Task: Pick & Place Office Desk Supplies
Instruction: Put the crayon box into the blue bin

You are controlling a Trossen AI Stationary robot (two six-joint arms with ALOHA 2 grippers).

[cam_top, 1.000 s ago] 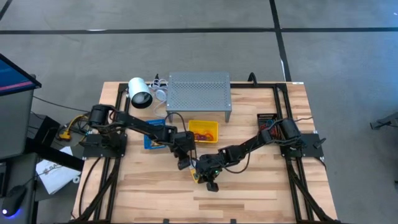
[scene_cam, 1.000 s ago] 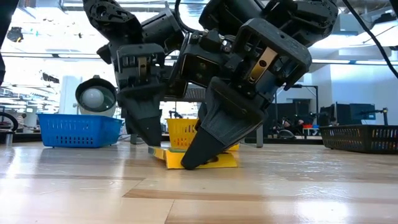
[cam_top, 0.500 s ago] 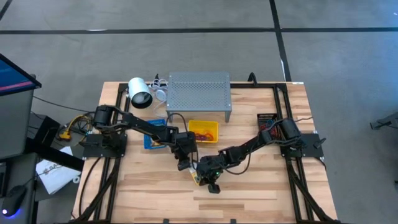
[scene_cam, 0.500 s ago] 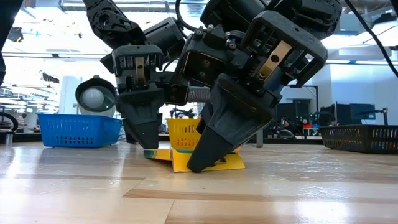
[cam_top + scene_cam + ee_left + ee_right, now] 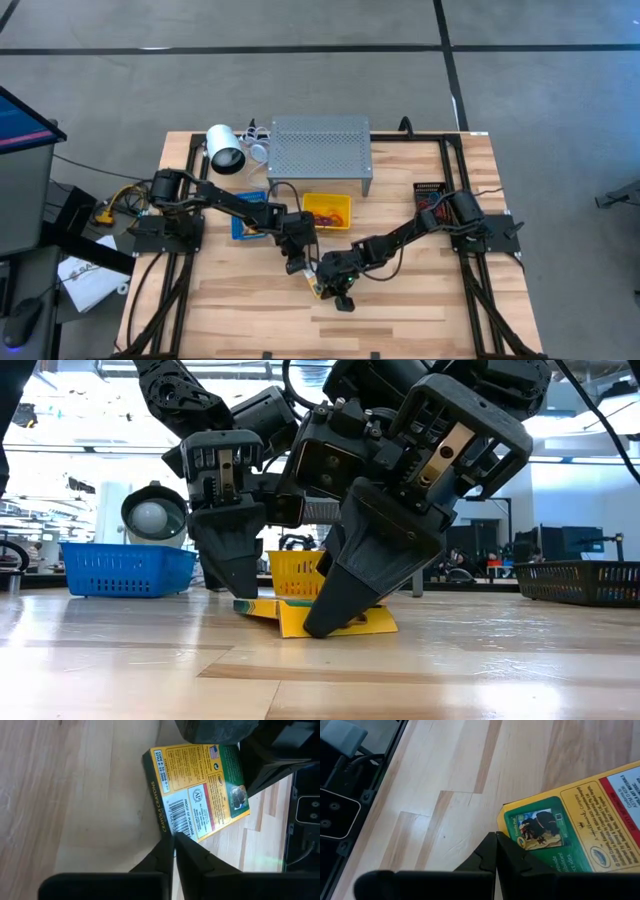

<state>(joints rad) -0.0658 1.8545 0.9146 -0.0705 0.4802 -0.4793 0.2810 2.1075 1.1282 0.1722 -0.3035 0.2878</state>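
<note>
Pinning a crayon box point(image 5: 335, 618) between two closed grippers is where trouble could start. The box lies on the table point(image 5: 420, 300) near the middle of its front edge, tilted, one end lifted off the wood as judged from the low view. The left gripper point(image 5: 174, 840) is pressed to one corner with its jaws drawn together on nothing; the right gripper point(image 5: 496, 840) is set against the opposite end, jaws likewise closed and empty.

Neither gripper holds the box, so it could be shoved across the smooth wood rather than picked up. If both are pushed inward unevenly, the thin card may be spun, flipped flat again or dented. A collision of the two crowded wrists is also possible. The yellow bin point(image 5: 327, 210), farther back below the grey shelf point(image 5: 320, 148), is not yet reached.
</note>
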